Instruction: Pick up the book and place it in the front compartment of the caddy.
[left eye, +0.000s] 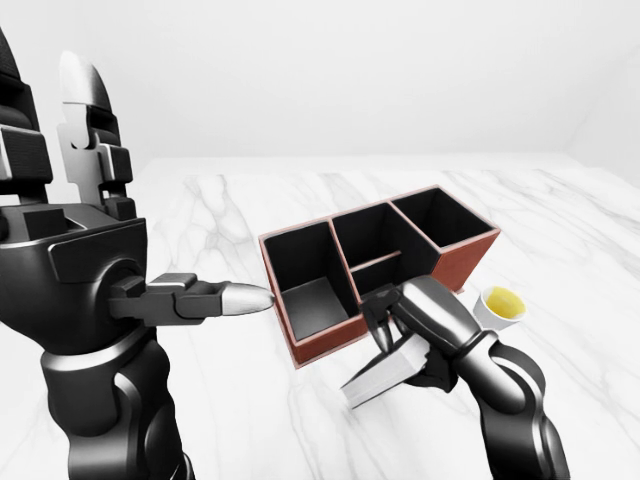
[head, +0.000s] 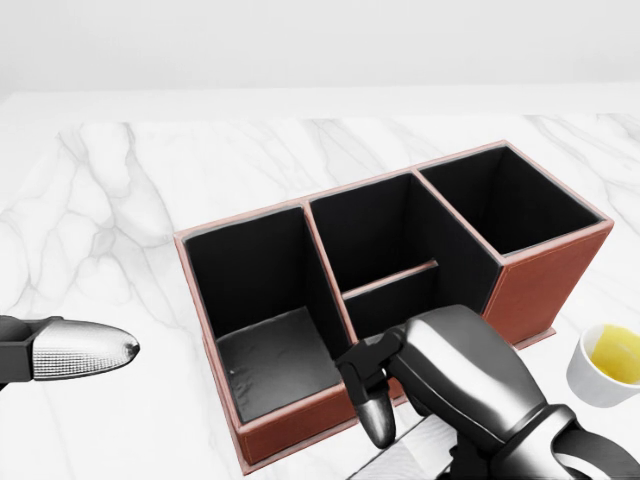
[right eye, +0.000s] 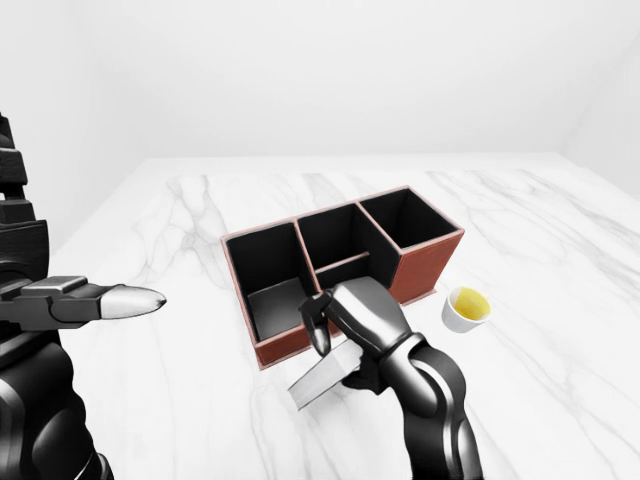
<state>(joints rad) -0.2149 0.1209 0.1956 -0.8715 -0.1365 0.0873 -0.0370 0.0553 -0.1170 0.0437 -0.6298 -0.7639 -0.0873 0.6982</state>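
The caddy stands on the white marble tabletop, a brown box with black lining. In the head view its long side runs from lower left to upper right. It has one large compartment at the left end, a middle section split by a low divider into two smaller bays, and one large compartment at the right end. All the compartments that show are bare inside.

The right hand hangs just below the caddy's near wall in the left-eye view, under the middle section. Its fingers are closed round the book, a pale grey slab held tilted, its free end pointing down and to the left of the caddy's lower edge. In the head view the hand's grey shell covers the lower middle bay and part of the caddy wall, and the book is only a sliver at the bottom edge. Whether the book touches the caddy cannot be told.

The left hand is held out to the left of the caddy, apart from it, one silver-tipped finger pointing toward the caddy's left end and its other fingers spread upward, holding nothing.

A white cup with yellow contents sits on the tabletop just right of the caddy's right end.
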